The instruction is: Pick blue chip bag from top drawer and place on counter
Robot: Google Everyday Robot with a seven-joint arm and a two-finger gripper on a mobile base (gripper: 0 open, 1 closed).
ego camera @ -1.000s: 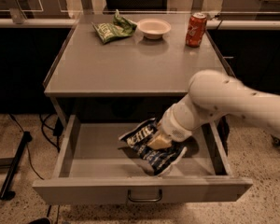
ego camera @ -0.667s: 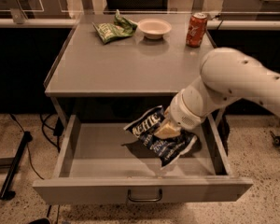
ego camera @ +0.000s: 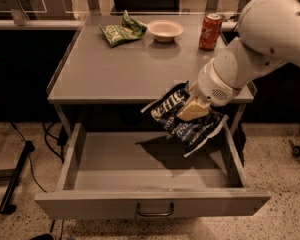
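Note:
The blue chip bag [ego camera: 182, 119], dark blue with white lettering, hangs in the air above the right half of the open top drawer [ego camera: 150, 166], level with the counter's front edge. My gripper [ego camera: 191, 110] is shut on the bag's middle, its tan fingers [ego camera: 190, 109] pressed into the foil. The white arm comes in from the upper right. The drawer is pulled fully out, its curved handle [ego camera: 155, 211] at the front, and nothing lies in it. The grey counter [ego camera: 140, 66] stretches behind and above the bag.
On the counter's far side lie a green snack bag [ego camera: 121, 30], a white bowl [ego camera: 165, 30] and a red soda can [ego camera: 210, 31]. A dark pole and cables [ego camera: 17, 176] lie on the floor at left.
My gripper has lifted the blue chip bag up out of the drawer to about counter height. The drawer now holds only the bag's shadow.

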